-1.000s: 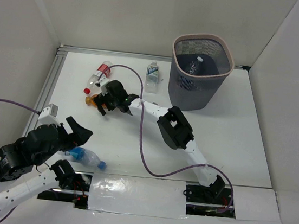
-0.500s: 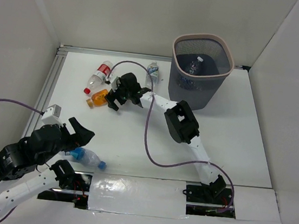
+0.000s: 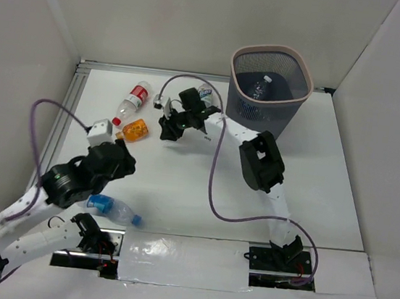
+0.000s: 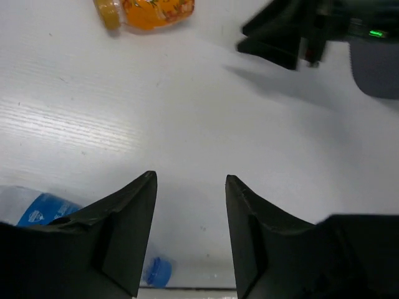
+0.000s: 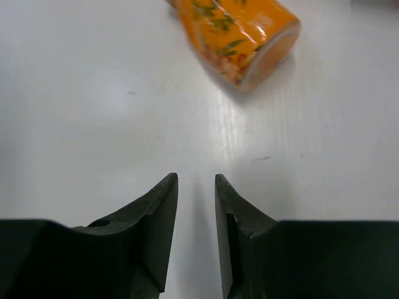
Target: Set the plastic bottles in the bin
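Note:
The bin (image 3: 305,78), dark mesh with a pale rim, stands at the far right and holds one clear bottle (image 3: 260,87). A red-labelled bottle (image 3: 133,100) lies at the far left, with a small orange bottle (image 3: 135,131) (image 5: 237,31) (image 4: 149,9) just in front of it. A blue-labelled bottle (image 3: 205,92) lies left of the bin, partly behind my right arm. Another blue-labelled bottle (image 3: 112,210) (image 4: 37,208) lies near the front left. My right gripper (image 3: 167,128) (image 5: 196,179) hovers right of the orange bottle, jaws narrowly apart and holding nothing. My left gripper (image 3: 127,161) (image 4: 190,180) is open over bare table.
White walls enclose the table on three sides. A metal rail (image 3: 70,104) runs along the left edge. Purple cables loop from both arms over the table. The right arm's elbow (image 3: 261,160) stands in front of the bin.
The right gripper pulled back from the orange bottle toward the bin and narrowed its jaws. The left arm swung forward, away from the near blue-labelled bottle, and its jaws also narrowed.

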`<state>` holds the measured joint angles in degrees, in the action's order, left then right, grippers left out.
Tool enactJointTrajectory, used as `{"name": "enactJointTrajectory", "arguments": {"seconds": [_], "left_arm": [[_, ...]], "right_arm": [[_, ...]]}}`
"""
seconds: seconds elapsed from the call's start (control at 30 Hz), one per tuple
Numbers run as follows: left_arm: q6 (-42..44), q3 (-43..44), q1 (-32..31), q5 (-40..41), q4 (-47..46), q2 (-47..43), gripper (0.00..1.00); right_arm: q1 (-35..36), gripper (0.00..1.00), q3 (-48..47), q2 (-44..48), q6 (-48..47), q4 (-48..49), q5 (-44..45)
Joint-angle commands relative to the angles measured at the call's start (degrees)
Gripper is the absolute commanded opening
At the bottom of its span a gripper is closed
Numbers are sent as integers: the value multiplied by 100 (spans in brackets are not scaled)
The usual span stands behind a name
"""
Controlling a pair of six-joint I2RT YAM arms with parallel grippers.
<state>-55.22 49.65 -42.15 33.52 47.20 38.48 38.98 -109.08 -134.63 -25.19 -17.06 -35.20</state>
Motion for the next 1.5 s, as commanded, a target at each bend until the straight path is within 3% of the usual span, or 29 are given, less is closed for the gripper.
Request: {"name": "enactJointTrajectory", "arguments": {"seconds": [0.0, 0.03, 0.07, 0.1, 0.13, 0.17, 0.27, 0.4, 0.57, 0.87, 1.07, 1.47], "left_arm": [[800, 142, 504, 508, -1237, 537, 60], [1246, -76, 793, 37, -1579, 590, 66], [1477, -217, 1501, -342, -1956, 660, 72], [1810, -428, 2291, -1120, -2813, 800, 81], [2039, -491, 2299, -1563, -2821, 801, 82], [2285, -552, 2978, -1942, -3056, 1036, 87], [3191, -614, 3589, -2718, -3726, 1521, 90], [4141, -167, 3653, -3043, -4121, 2540, 92], [4992, 203, 3845, -3903, -4571, 3699, 86], [6005, 1150, 3846, -4196, -4536, 5202, 83], [6260, 1530, 3846, -4196, -4360, 5759, 81], [6480, 1179, 3390, -3993, -4114, 6109, 76]], "right_arm": [[-154, 37, 307, 1385, -371, -1000, -1286], [-154, 40, 465, 1595, -703, -1149, -1418], [-154, 48, 771, 1980, -898, -1307, -1550], [-154, 65, 1061, 2332, -1144, -1587, -1551], [-84, 70, 1064, 2336, -1277, -1590, -1551], [-84, 76, 1308, 2623, -1400, -1738, -1551], [-145, 84, 1617, 3046, -1690, -1871, -1481], [-443, 86, 1820, 3294, -1875, -2161, -1700], [-567, 87, 1767, 3540, -2463, -2890, -2034], [-752, 89, 1890, 4058, -2649, -3277, -2281], [-804, 89, 1943, 4173, -2377, -3146, -2281], [-857, 89, 1996, 4173, -2262, -3005, -2333]]}}
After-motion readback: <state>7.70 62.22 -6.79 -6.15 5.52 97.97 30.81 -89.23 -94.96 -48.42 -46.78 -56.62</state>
